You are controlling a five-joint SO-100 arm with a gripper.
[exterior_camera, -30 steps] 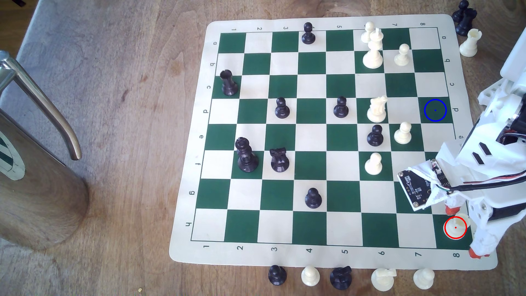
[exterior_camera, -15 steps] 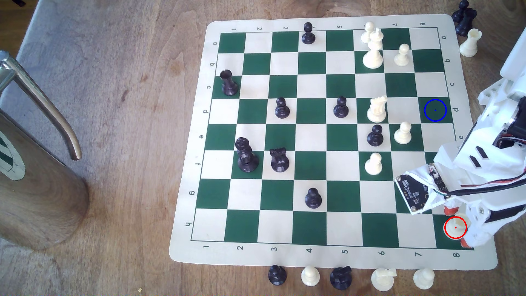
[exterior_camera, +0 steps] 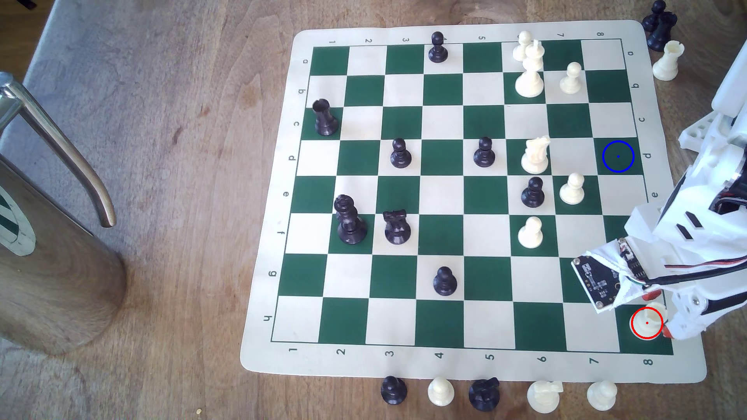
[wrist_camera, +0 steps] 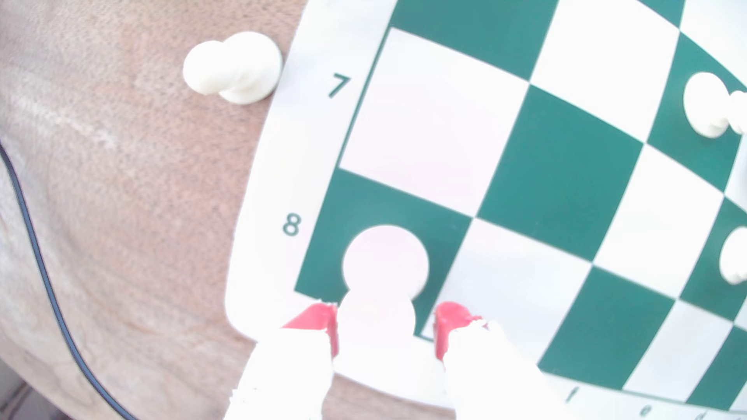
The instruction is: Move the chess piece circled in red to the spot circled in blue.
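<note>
The little cream-white rook [exterior_camera: 646,325] [wrist_camera: 384,266] stands up straight on the dark green corner square, the one with the red ring drawn on it, and it sits right between the two red tips of the pincer [exterior_camera: 659,316] [wrist_camera: 386,329]. The tips are very close on each side of it, but I can't tell if they touch. The blue-ringed spot [exterior_camera: 618,156] is a bare dark green square, well away from the pincer along the same edge of the board.

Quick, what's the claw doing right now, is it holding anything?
Claw: its red fingertips sit on either side of the cream rook on the corner square; whether they grip it cannot be told.
</note>
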